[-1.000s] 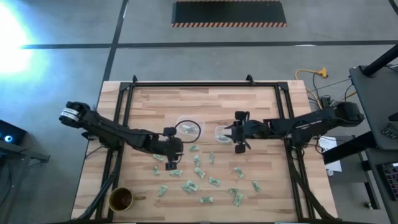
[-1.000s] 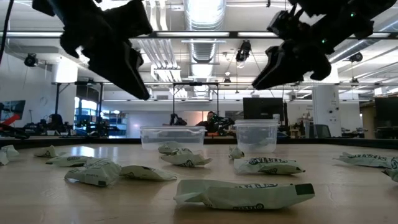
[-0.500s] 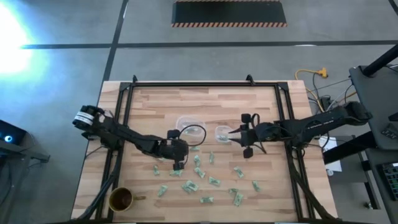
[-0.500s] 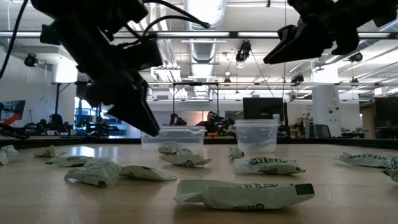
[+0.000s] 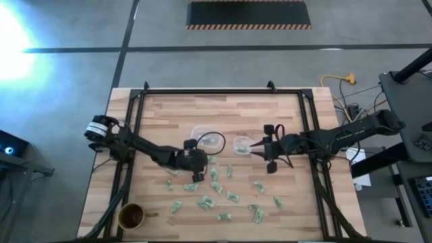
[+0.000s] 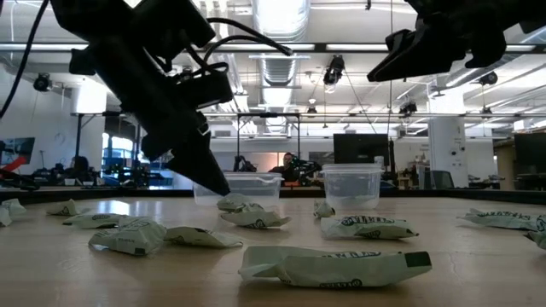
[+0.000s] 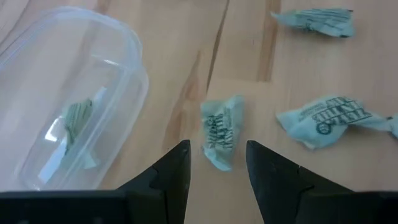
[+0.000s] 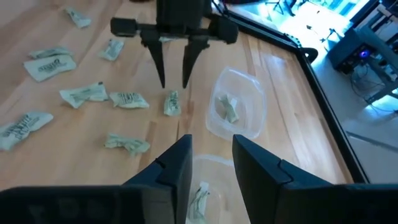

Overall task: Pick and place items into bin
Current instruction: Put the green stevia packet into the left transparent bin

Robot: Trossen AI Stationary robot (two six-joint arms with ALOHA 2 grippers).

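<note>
Hovering over the scatter — high view: the left gripper (image 5: 196,177) hangs at the top edge of the spread of wrapped items (image 5: 214,185), just below the left clear bin (image 5: 208,141); the right gripper (image 5: 269,150) waits beside the smaller clear bin (image 5: 242,144), well apart from the target.
Nearer arm — high view: the left, by far.
Height — low view: the left gripper (image 6: 207,175) points down with its tips just above the wood, close in front of the left clear bin (image 6: 236,188); the right gripper (image 6: 408,56) is raised high.
Key relation — left wrist view: one target packet (image 7: 220,129) lies straight ahead of the spread fingers (image 7: 176,168), centred on the gap, its long axis running along the reach, so the jaws would close across its narrow width.
Bin — left wrist view: the left clear bin (image 7: 130,87) sits just beside the packet and already holds one piece.
Look — left wrist view: pale green, crinkled, dark print, pinched ends.
Right wrist view: the right gripper (image 8: 211,163) is parted and empty above the smaller clear bin (image 8: 214,171).
</note>
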